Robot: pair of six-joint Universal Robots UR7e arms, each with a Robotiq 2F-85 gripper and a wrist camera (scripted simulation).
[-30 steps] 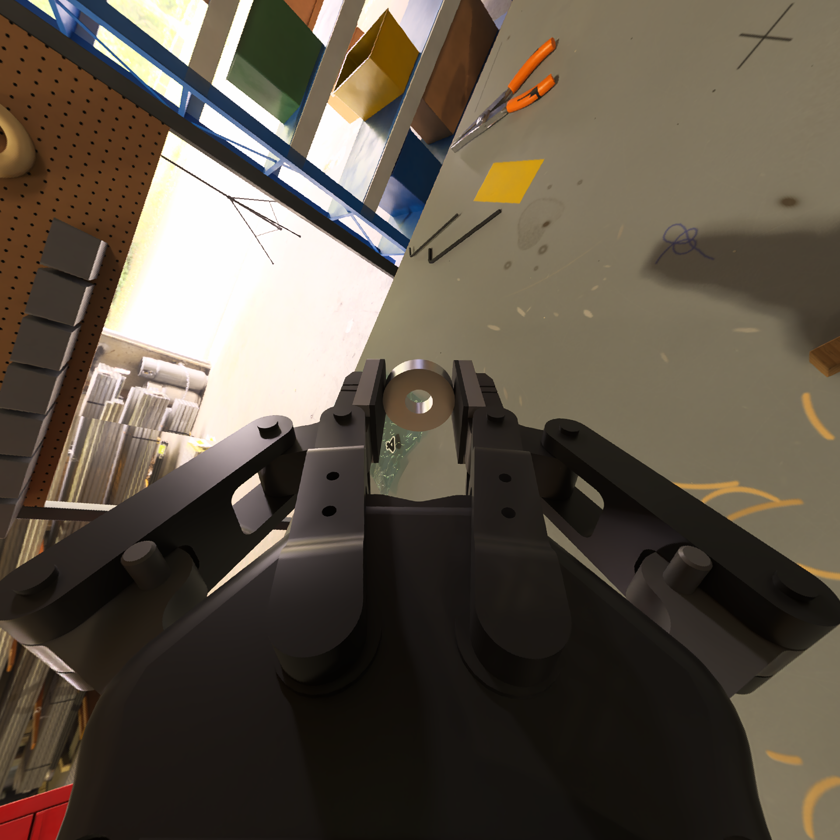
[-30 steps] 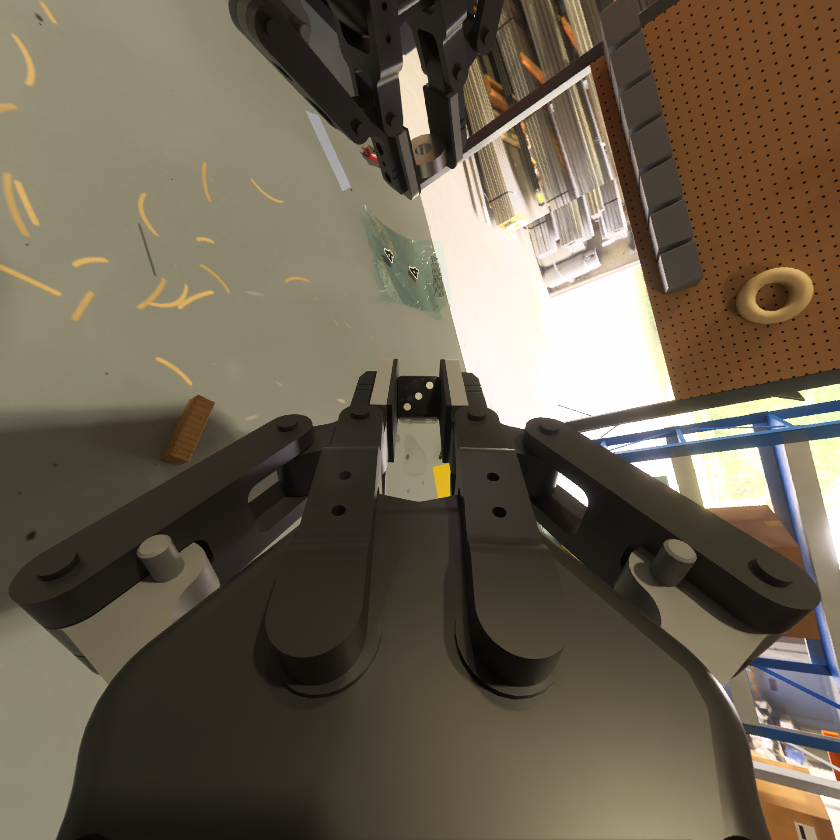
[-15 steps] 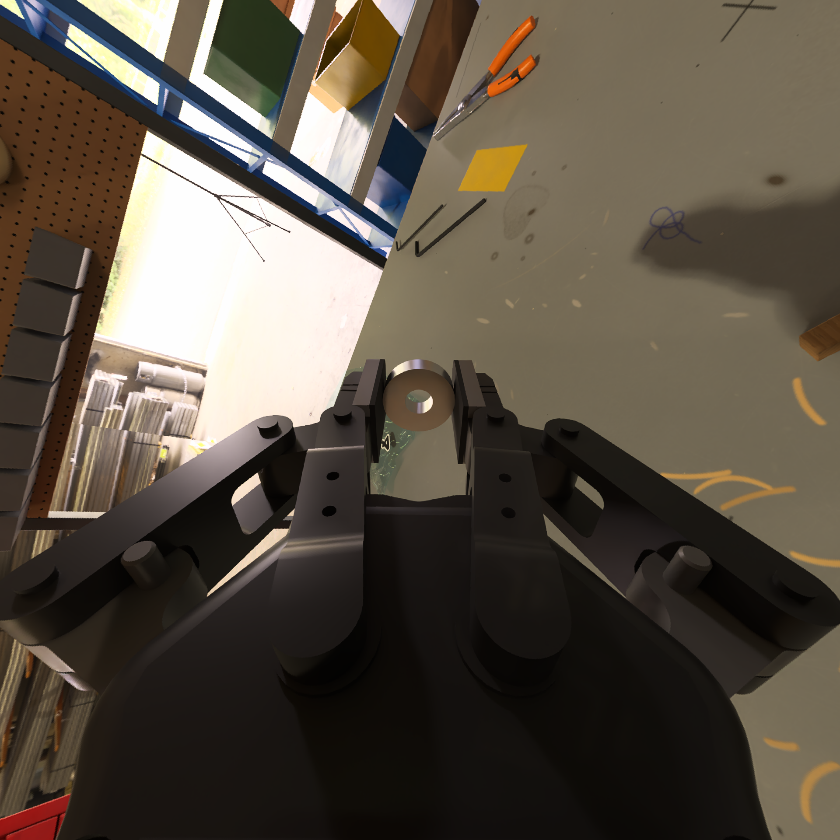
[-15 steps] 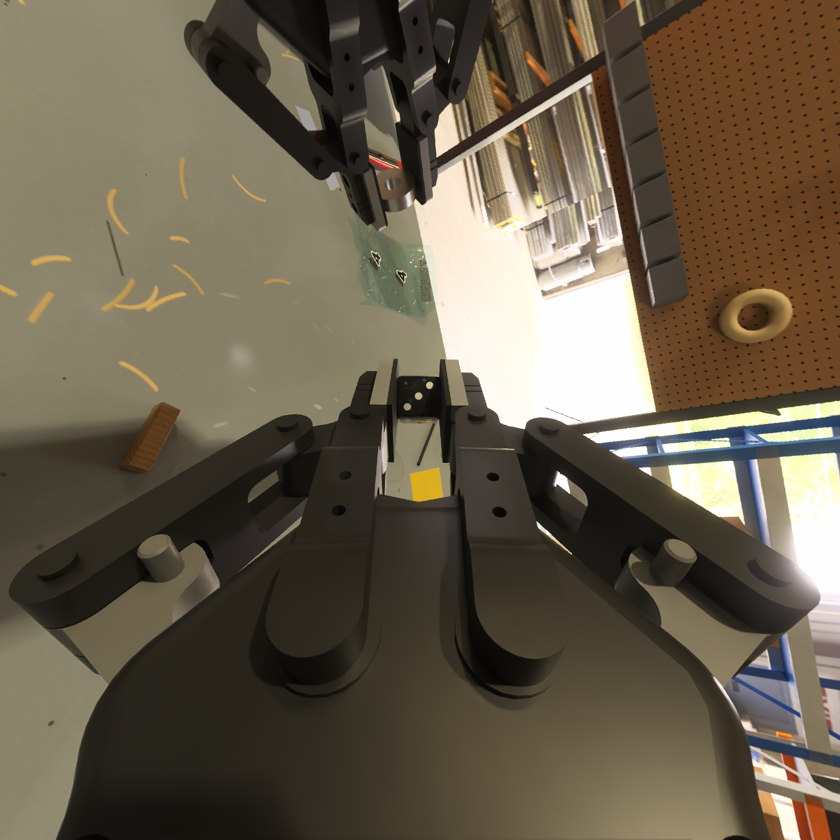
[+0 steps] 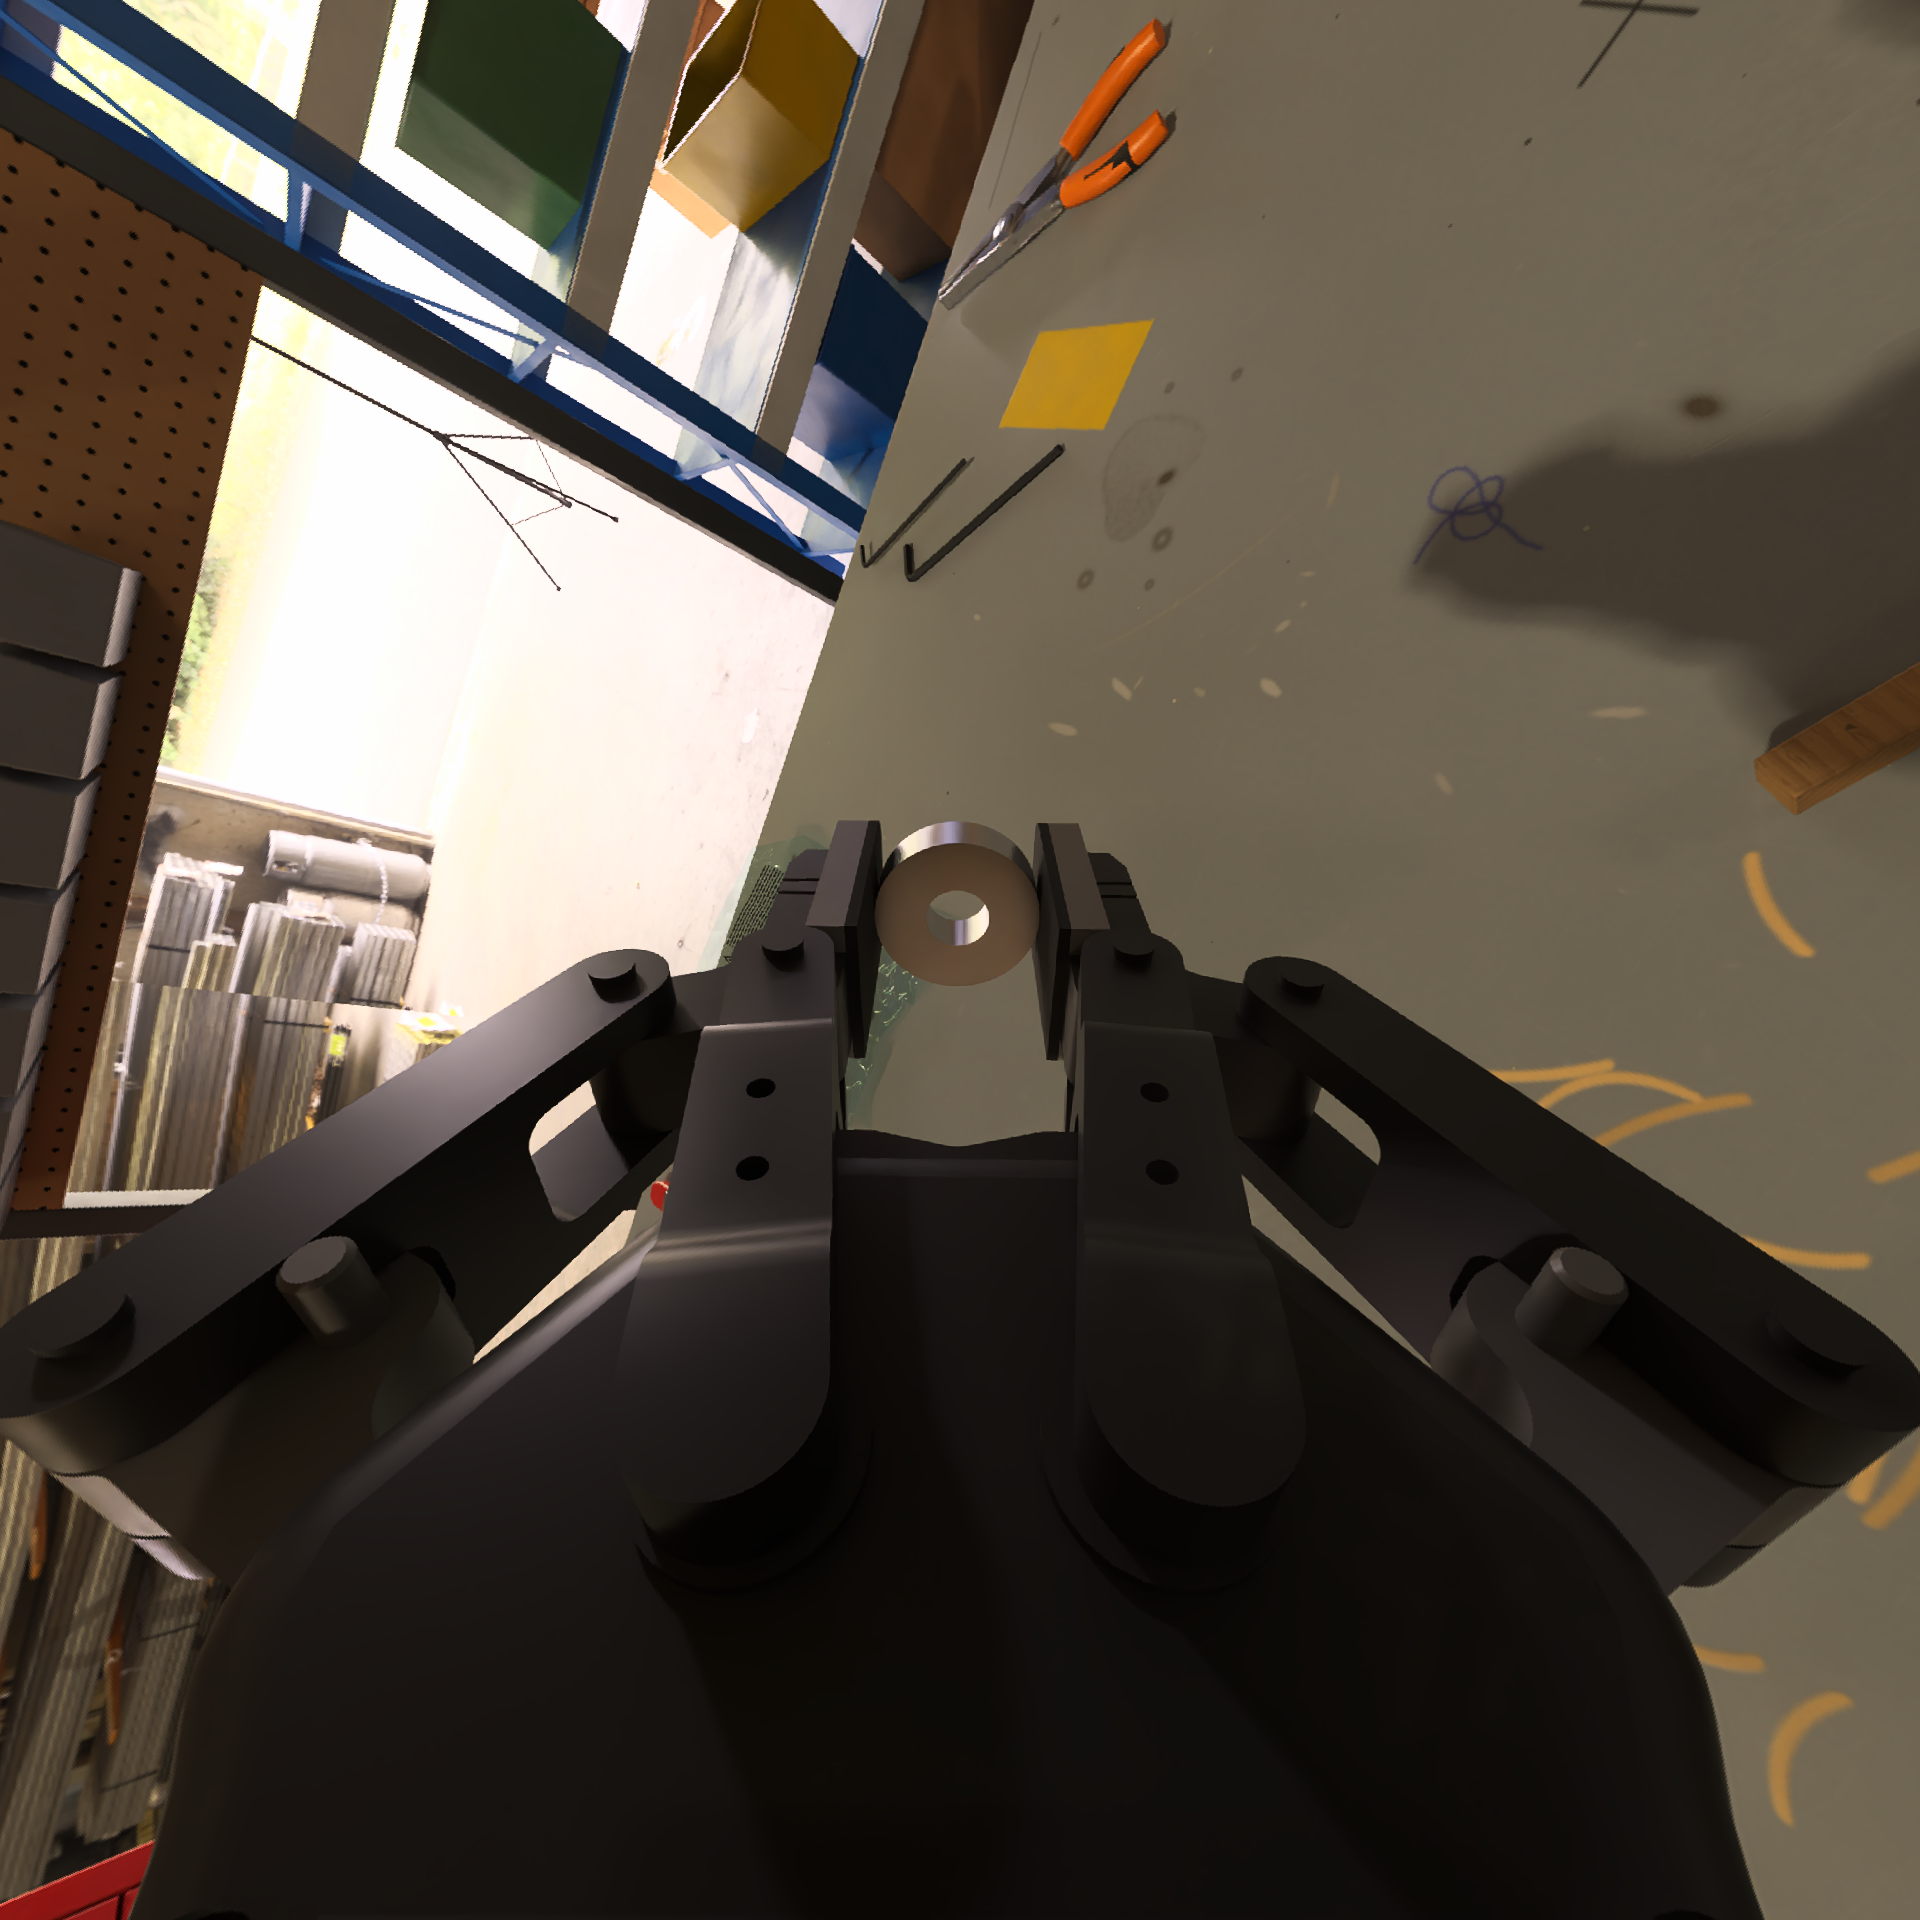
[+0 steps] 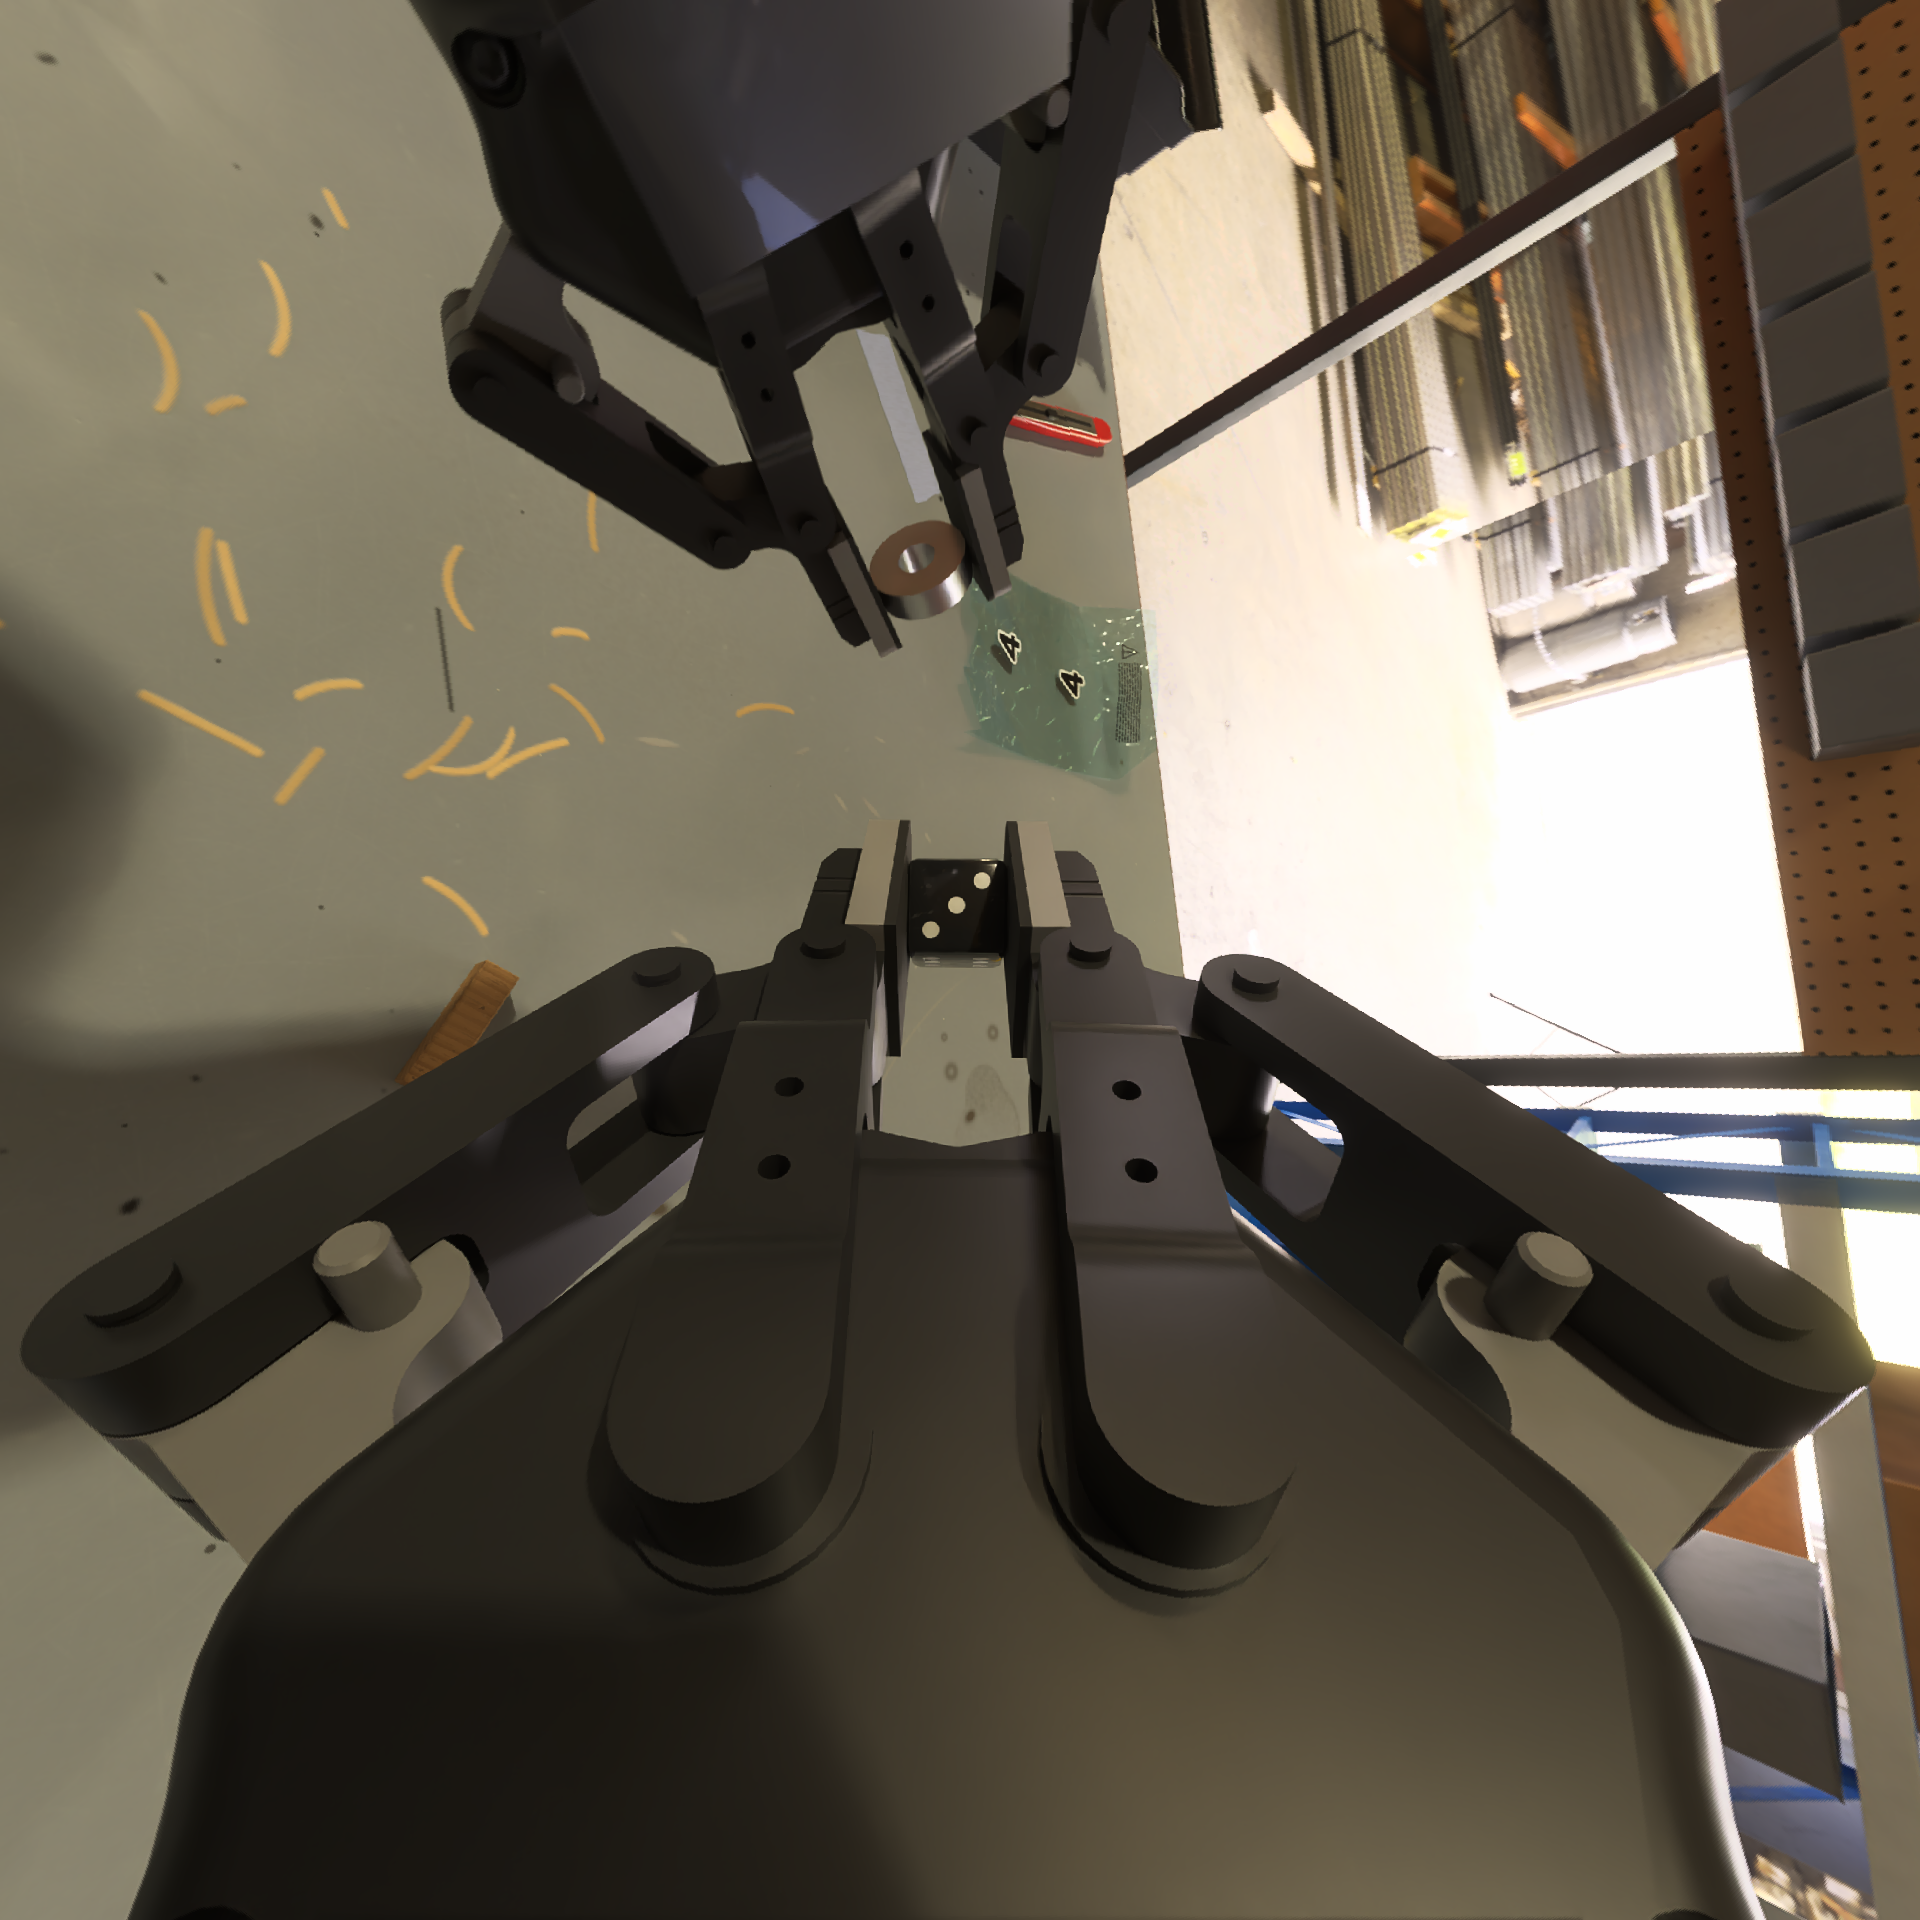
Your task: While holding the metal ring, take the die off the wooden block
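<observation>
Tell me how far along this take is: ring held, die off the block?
Both look done. The left gripper is clamped on the metal ring, clear of the table. The right gripper holds the die in the air, and the wooden block lies bare on the table. Left, at most, is setting the die down.

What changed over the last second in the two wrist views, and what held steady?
In the right wrist view, the left gripper with the metal ring has come lower and closer, and the wooden block has slid toward the view's bottom. Nothing was grasped or released: the left stays shut on the ring, the right gripper on the die, off the block.
</observation>
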